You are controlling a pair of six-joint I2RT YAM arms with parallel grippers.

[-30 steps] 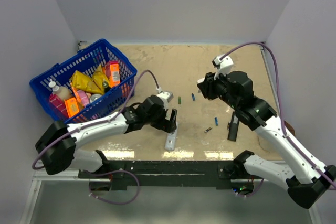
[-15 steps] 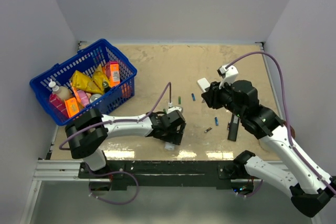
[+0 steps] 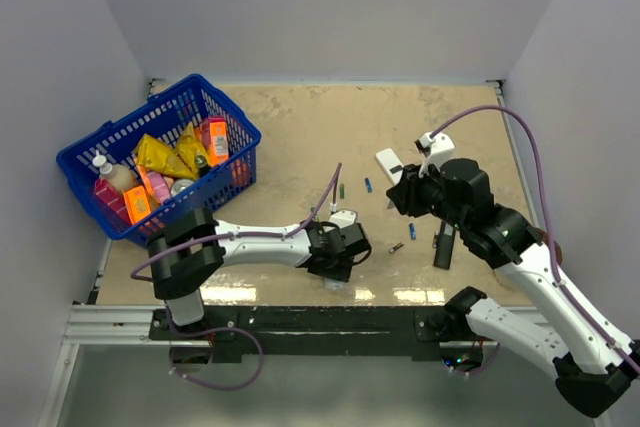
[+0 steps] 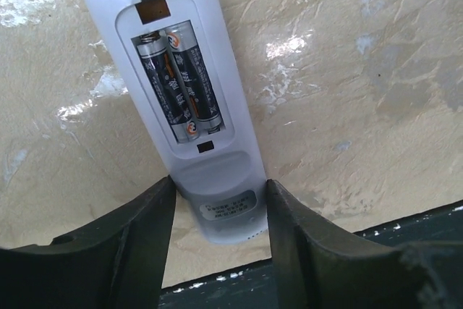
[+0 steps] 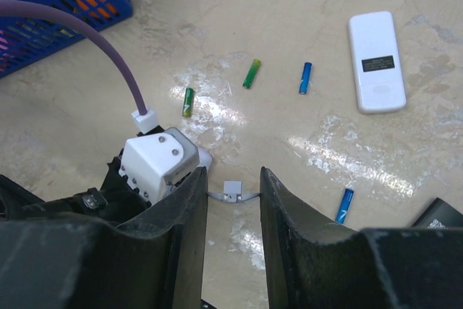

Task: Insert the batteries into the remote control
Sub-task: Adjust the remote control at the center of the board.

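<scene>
The remote control [image 4: 188, 56] lies back-up on the table with its battery bay open. Two dark batteries [image 4: 179, 81] sit side by side in the bay. My left gripper [image 4: 219, 186] is half open around the remote's near end, a finger touching each side. In the top view the left wrist [image 3: 335, 252] covers most of the remote. My right gripper [image 5: 231, 175] hovers above the table, shut on a thin grey cover plate [image 5: 232, 192] held edge-on. Loose batteries lie on the table: green [image 5: 251, 73], green [image 5: 189, 101], blue [image 5: 306, 77], blue [image 5: 345, 205], dark.
A wider white remote [image 3: 388, 162] lies beside the right gripper [image 3: 400, 192], and a black remote [image 3: 443, 245] lies near the front right. A blue basket [image 3: 190, 83] of packets stands at the back left. The table's front edge runs just in front of the left gripper.
My left gripper has swung toward the front edge and partly closed from wide open around the remote's end. The right arm has drifted slightly nearer, still holding the plate.
</scene>
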